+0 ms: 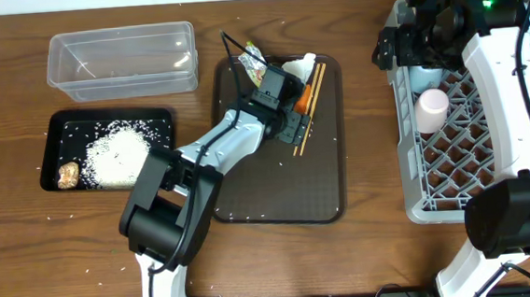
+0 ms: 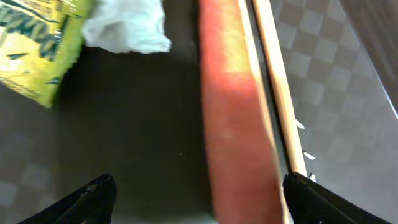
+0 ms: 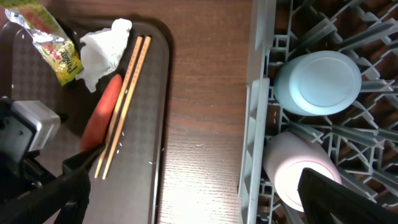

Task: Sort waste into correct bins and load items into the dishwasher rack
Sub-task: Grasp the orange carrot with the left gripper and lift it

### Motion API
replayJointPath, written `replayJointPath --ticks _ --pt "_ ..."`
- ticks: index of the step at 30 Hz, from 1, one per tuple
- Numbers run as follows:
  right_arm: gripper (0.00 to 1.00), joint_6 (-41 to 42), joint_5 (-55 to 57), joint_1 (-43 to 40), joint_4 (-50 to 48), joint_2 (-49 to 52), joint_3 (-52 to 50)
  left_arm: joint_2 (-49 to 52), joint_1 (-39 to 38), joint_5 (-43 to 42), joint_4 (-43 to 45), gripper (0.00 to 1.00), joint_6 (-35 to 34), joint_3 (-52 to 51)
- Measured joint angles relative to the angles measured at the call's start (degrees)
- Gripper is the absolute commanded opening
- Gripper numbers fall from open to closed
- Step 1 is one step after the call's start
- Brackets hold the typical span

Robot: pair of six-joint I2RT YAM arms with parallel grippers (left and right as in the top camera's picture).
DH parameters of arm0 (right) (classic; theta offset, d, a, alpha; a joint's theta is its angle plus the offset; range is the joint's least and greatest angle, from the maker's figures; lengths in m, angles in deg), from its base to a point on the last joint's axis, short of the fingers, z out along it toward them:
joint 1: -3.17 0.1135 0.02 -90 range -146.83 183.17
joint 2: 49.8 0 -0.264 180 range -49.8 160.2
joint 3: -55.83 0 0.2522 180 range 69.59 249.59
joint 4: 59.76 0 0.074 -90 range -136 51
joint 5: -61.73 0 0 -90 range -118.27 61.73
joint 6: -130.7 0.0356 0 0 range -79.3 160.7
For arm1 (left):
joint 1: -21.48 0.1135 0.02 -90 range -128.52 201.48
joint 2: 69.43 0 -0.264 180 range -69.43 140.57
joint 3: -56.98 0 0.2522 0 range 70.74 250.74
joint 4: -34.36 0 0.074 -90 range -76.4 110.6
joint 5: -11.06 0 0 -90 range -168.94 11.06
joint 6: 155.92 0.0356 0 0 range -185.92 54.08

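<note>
Carrot (image 2: pixel 236 112) lay on the brown tray (image 1: pixel 327 163), pressed right against the chopsticks (image 2: pixel 277 81). Left gripper (image 2: pixel 198 186) hovered over it, jaws spread, empty. Closing there could've pinched a chopstick too and dragged it binward.

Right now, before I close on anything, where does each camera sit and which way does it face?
Overhead: above the table, looking straight down; left arm, right arm, serving tray, rack show.
Left wrist: low over the tray, looking down at the carrot between its own open fingers.
Right wrist: above the rack's edge, looking down; its own fingers show.
Shared: both wrist views catch the carrot, chopsticks, tissue and wrapper.
</note>
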Motion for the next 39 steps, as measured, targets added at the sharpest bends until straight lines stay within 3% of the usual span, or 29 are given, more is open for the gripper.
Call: replayJointPath --ticks 5,9,11,19,23,31,35,39 --pt "0.99 0.0 0.0 0.0 0.2 0.0 0.0 0.5 -0.9 0.0 0.5 0.79 1.3 0.0" --pt "0.99 0.0 0.0 0.0 0.7 0.0 0.0 1.2 -1.3 0.5 1.4 0.51 2.1 0.0" --pt "0.99 0.0 0.0 0.0 0.9 0.0 0.0 1.2 -1.3 0.5 1.5 0.45 2.5 0.0" --pt "0.99 0.0 0.2 0.0 1.3 0.0 0.0 1.2 -1.2 0.8 1.4 0.37 3.0 0.0" --pt "0.99 0.0 0.2 0.0 1.3 0.0 0.0 1.2 -1.2 0.8 1.2 0.26 2.8 0.0" --pt "0.99 0.0 0.2 0.0 1.0 0.0 0.0 -2.4 -1.2 0.8 -3.1 0.24 1.2 -0.1" --pt "0.99 -0.1 0.2 0.0 1.0 0.0 0.0 -6.4 -1.3 -0.5 -5.2 0.14 0.3 -0.1" --pt "0.99 -0.2 0.2 0.0 1.3 0.0 0.0 -8.9 -1.2 -0.9 -7.8 0.14 -1.5 -0.1"
